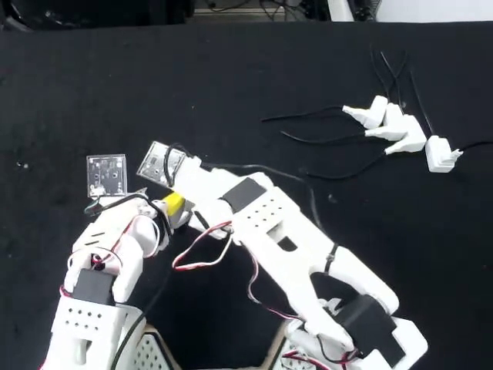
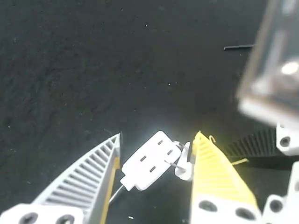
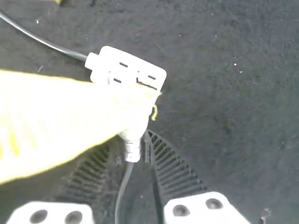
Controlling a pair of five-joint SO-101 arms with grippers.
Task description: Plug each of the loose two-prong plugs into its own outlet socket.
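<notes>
Counter: black cloth-covered counter [image 1: 246,85]; the work is left of centre in the high view, where the two arms meet.
Spare plugs: cluster of white plugs on black cords [image 1: 389,125], upper right of the high view, well apart from the arms.
Left tool [image 2: 158,139]: one grey ribbed finger and one yellow finger, apart, flanking the socket block without clamping it.
Right tool [image 3: 136,137]: dark ribbed fingers together on the plug body, with the cord trailing out between them. A yellow finger crosses in front, so the grip is probably firm rather than plainly so.
Socket: white rectangular plastic outlet socket block [image 2: 149,161], lying on the counter at lower centre of the left wrist view, slotted face up.
Plug: small white two-prong plug [image 2: 183,167], touching the block's end, against the yellow finger.
Prongs: thin metal prongs [image 2: 174,164], lying across the block's edge, not in any slot.
Step in hand: seating this plug.
Doing it well: close the left tool on the block so it cannot slide. Tip the plug until the prongs stand square to the slotted face, line them up with one slot pair, then press straight in without twisting.
</notes>
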